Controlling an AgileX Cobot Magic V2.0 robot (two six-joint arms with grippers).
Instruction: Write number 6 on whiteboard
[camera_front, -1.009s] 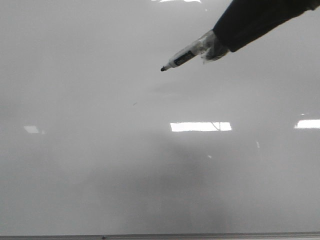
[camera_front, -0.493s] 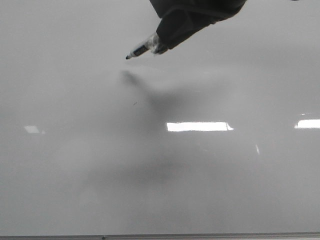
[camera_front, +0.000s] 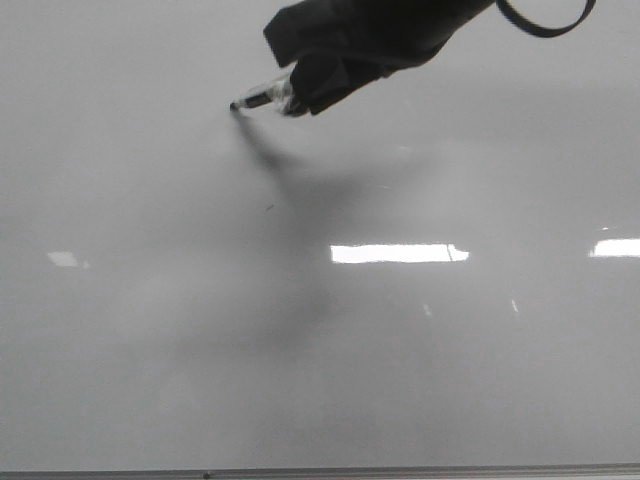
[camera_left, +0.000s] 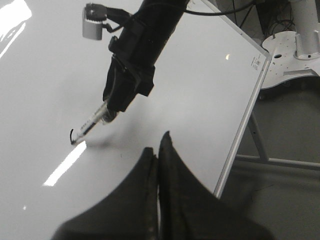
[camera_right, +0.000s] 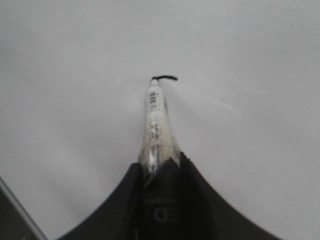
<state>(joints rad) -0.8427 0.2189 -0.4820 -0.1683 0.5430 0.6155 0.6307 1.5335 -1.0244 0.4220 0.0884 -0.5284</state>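
Front view: right gripper (camera_front: 300, 95) clamps marker (camera_front: 262, 99), tip on whiteboard (camera_front: 150, 330) | short black curved stroke (camera_right: 166, 77) begun | left gripper (camera_left: 158, 150) jaws closed, empty

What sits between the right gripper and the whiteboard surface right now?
A marker, held by the right gripper; its tip meets the whiteboard at a short fresh black stroke, clearest in the right wrist view.

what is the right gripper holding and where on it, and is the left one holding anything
The right gripper holds a marker, clamped around its rear barrel, tip end pointing out onto the whiteboard. The left gripper is shut on nothing.
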